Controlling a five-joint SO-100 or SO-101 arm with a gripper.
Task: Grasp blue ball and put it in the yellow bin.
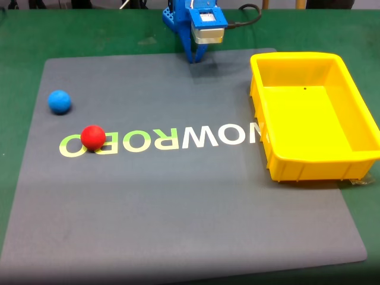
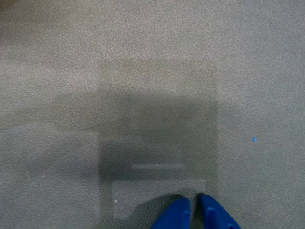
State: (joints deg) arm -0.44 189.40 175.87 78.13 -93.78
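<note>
Fixed view: blue two-finger gripper [image 1: 195, 59], tips nearly together & empty at mat's far edge; small matte sky-blue ball [image 1: 59, 101] lies well apart, frame-left and nearer cam, opposite bright yellow rectangular plastic bin [image 1: 356, 122].

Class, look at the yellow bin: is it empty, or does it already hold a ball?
Empty. In the fixed view the yellow bin shows bare floor; the blue ball and red ball lie on the grey mat.

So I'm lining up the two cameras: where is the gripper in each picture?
Fixed view: the gripper hangs at top centre, tips down over the far edge of the grey mat.
Wrist view: the gripper enters from the bottom edge, right of centre, its blue tips nearly together, holding nothing.
Shared landmark: the grey mat with the gripper's shadow on it.
</note>
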